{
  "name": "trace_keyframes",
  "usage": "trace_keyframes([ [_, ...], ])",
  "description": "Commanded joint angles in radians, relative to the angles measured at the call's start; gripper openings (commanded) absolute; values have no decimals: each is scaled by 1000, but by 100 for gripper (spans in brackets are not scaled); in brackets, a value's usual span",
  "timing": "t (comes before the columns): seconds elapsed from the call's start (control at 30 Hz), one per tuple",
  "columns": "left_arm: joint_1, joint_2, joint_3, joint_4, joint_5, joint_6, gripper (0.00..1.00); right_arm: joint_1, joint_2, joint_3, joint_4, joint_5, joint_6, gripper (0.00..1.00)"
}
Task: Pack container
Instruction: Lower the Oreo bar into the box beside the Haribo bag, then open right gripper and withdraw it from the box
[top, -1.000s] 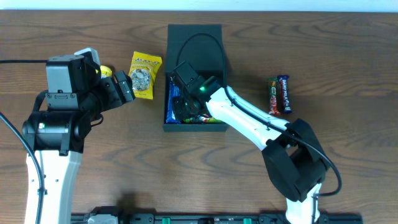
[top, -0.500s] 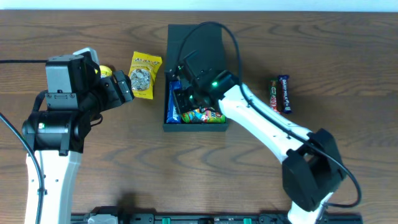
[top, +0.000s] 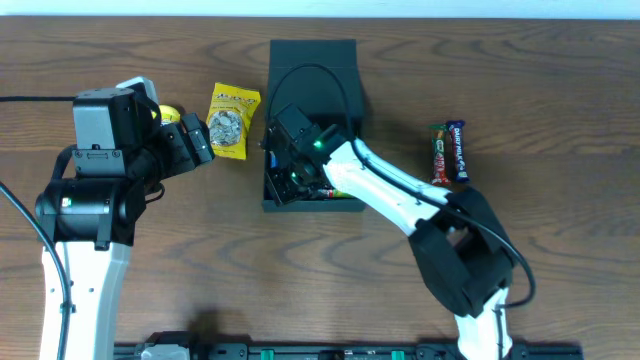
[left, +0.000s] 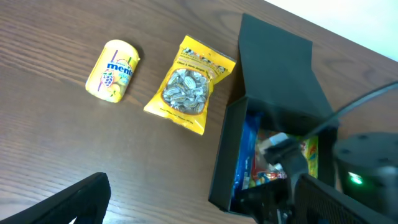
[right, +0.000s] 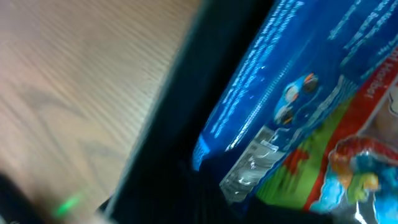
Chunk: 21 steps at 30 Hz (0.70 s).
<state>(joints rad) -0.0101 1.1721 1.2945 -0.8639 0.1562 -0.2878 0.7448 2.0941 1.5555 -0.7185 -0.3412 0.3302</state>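
The container is a dark square box with its flap lid open toward the back. It also shows in the left wrist view. A blue packet and a green and red packet lie inside it. My right gripper reaches down into the box's left side, over the blue packet. Its fingers are blurred and dark, so I cannot tell their state. My left gripper is open and empty, left of the box beside a yellow seed packet.
A yellow Mentos tub lies left of the seed packet on the wooden table. Two chocolate bars lie right of the box. The right arm crosses the box's front right corner.
My right gripper has swung from the box's middle toward its left front side and lower into it. The left arm has not moved.
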Motion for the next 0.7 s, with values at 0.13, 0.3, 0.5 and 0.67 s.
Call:
trace_keyframes([
  [0.13, 6, -5, 6, 0, -9, -4, 95, -3, 25, 6, 16, -8, -36, 1],
  [0.3, 6, -5, 6, 0, -9, -4, 95, -70, -108, 16, 40, 19, -36, 1],
  [0.5, 6, -5, 6, 0, -6, -4, 95, -116, -79, 14, 208, 154, -35, 1],
  [0.67, 6, -5, 6, -1, -6, -4, 95, -114, -18, 14, 246, 150, -32, 1],
])
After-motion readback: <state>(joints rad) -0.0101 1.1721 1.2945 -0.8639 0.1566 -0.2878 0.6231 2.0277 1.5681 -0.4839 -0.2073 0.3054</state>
